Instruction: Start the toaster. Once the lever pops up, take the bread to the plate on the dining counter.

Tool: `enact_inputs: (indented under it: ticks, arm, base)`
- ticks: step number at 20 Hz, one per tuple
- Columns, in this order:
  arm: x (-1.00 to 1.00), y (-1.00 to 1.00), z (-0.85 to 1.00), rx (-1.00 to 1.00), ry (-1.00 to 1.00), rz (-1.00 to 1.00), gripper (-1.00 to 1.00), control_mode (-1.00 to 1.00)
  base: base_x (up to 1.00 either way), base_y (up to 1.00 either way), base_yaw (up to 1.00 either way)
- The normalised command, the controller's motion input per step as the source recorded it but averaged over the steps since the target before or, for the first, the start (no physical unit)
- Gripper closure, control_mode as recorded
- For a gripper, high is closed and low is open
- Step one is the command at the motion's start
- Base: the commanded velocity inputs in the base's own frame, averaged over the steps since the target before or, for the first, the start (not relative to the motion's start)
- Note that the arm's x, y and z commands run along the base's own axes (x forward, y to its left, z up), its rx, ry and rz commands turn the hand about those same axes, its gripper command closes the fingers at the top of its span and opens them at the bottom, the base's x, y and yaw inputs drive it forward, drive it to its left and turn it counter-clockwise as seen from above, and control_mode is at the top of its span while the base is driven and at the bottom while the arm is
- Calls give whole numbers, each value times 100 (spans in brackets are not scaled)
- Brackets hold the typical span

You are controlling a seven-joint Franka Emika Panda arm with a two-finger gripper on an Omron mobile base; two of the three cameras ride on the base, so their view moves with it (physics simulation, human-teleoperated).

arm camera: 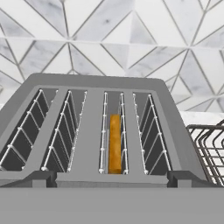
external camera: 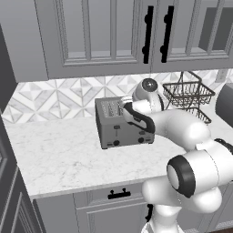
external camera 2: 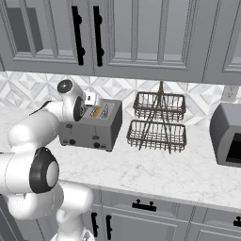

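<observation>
The grey four-slot toaster (external camera: pixel 119 130) (external camera 2: pixel 92 128) (arm camera: pixel 92 131) stands on the marble counter against the tiled wall. The bread (arm camera: pixel 115 144) (external camera 2: pixel 96 112), an orange-tan slice, sits upright and low in the third slot from the left in the hand view. My gripper (arm camera: pixel 112 178) (external camera: pixel 125 102) (external camera 2: pixel 90 99) hovers just above the toaster's top near its front edge. It is open, with a dark fingertip on each side and nothing between them. The plate and the dining counter are out of view.
A two-tier dark wire basket rack (external camera: pixel 189 94) (external camera 2: pixel 157 123) (arm camera: pixel 211 148) stands close to the right of the toaster. Further right is a toaster oven (external camera 2: pixel 229 135). Wall cabinets (external camera: pixel 100 36) hang above the marble counter (external camera: pixel 59 154).
</observation>
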Motion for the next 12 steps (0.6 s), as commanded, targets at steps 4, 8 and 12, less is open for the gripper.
enact_inputs:
  ticks: [4, 8, 12]
  arm:
    - [0, 0, 0, 0, 0, 0, -100, -100]
    - [0, 0, 0, 0, 0, 0, -100, -100]
    - [0, 0, 0, 0, 0, 0, -100, -100]
  base:
    - [0, 0, 0]
    - [0, 0, 0]
    - [0, 0, 0]
